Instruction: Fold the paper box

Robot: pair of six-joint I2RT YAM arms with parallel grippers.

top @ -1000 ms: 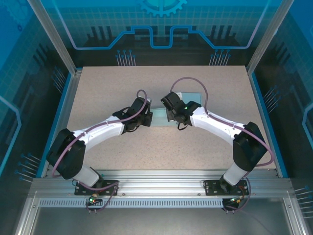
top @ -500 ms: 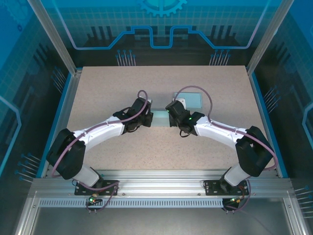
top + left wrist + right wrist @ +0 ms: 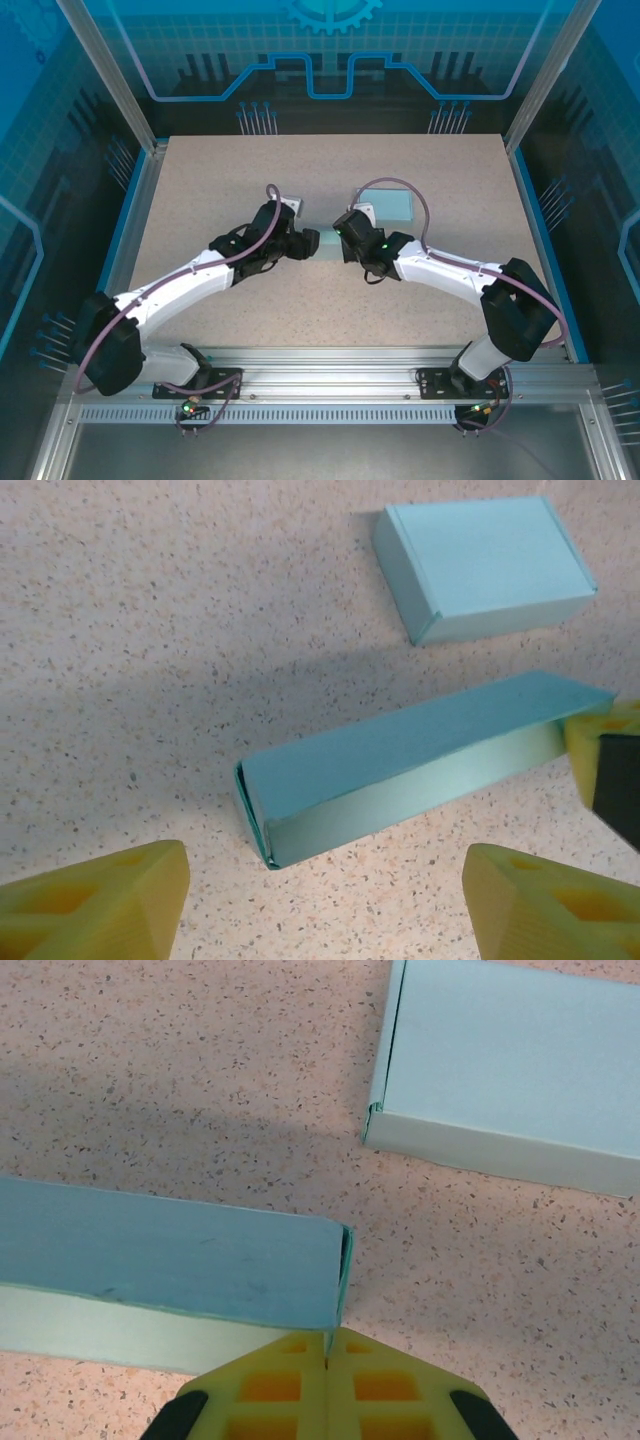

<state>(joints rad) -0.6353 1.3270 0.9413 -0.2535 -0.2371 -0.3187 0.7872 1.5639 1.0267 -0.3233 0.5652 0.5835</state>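
You find the long paper box (image 3: 410,765) lying on its side on the speckled tabletop (image 3: 150,630), about in the middle between the two arms. The left wrist camera gives you almost its whole length: a pale teal tube, with a thin dark seam at its left end. The left claw (image 3: 325,880) is released. Its two yellow fingers stand wide apart at the bottom corners of this view, and the box lies ahead of the gap, apart from both. At the right edge of the same view, a yellow tip of the other arm meets the far end of the box.

The right wrist camera tells you more about that contact. The right claw (image 3: 327,1345) is clenched, the pads closed together with only a thin line between them and nothing inside. Its tip sits at the end corner of the box, against the lower wall; whether it presses or is only just beside, I cannot tell.

The second box (image 3: 485,565), wider and closed, lies farther back, apart from the long one.

From the top camera you see both claws facing each other, with a short teal strip between them
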